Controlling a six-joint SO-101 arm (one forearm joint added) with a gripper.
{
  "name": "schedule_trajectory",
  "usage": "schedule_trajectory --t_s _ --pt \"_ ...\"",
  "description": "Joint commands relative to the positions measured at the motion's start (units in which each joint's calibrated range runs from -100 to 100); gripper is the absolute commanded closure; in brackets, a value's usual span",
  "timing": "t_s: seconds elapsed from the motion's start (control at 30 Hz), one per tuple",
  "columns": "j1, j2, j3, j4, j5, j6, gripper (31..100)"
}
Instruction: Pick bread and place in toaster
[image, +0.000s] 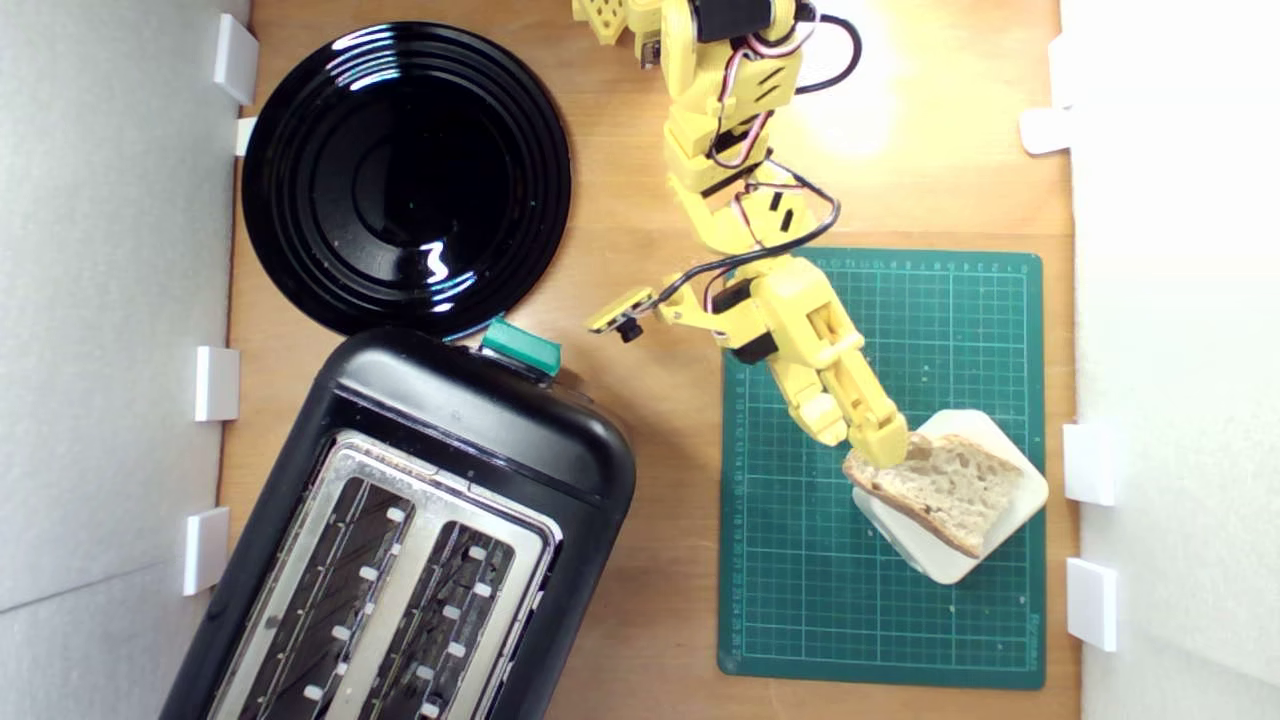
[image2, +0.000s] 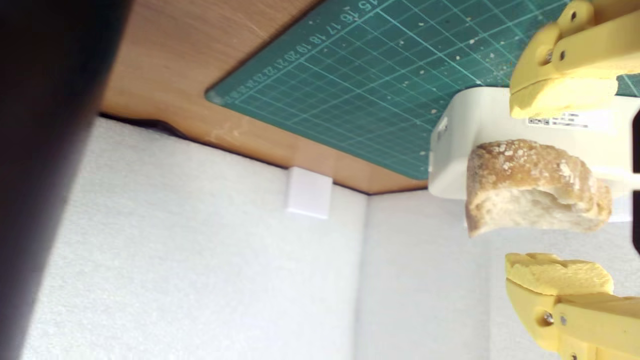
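Observation:
The bread (image: 945, 485), a tan slice with a brown crust, lies on a cream rounded-square block (image: 935, 568) on the green cutting mat (image: 900, 300) at the exterior view's right. My yellow gripper (image: 885, 450) is at the slice's near end. In the wrist view the gripper (image2: 512, 185) is open, and the bread (image2: 535, 185) sits between the two pads with a gap on each side. The black toaster (image: 430, 520), with its silver top, two empty slots and green lever (image: 520, 348), stands at the exterior view's lower left.
A round black plate (image: 405, 180) lies at the upper left of the exterior view, just behind the toaster. White foam walls with small white clips (image: 1090, 462) border the wooden table on both sides. Bare wood shows between toaster and mat.

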Motion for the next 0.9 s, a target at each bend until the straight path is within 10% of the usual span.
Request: schedule_trajectory --t_s 0.0,0.87 --pt "-1.27 1.01 -3.67 -0.44 -1.64 0.16 41.1" --pt "-2.56 4.92 -10.02 -0.53 -1.38 0.16 41.1"
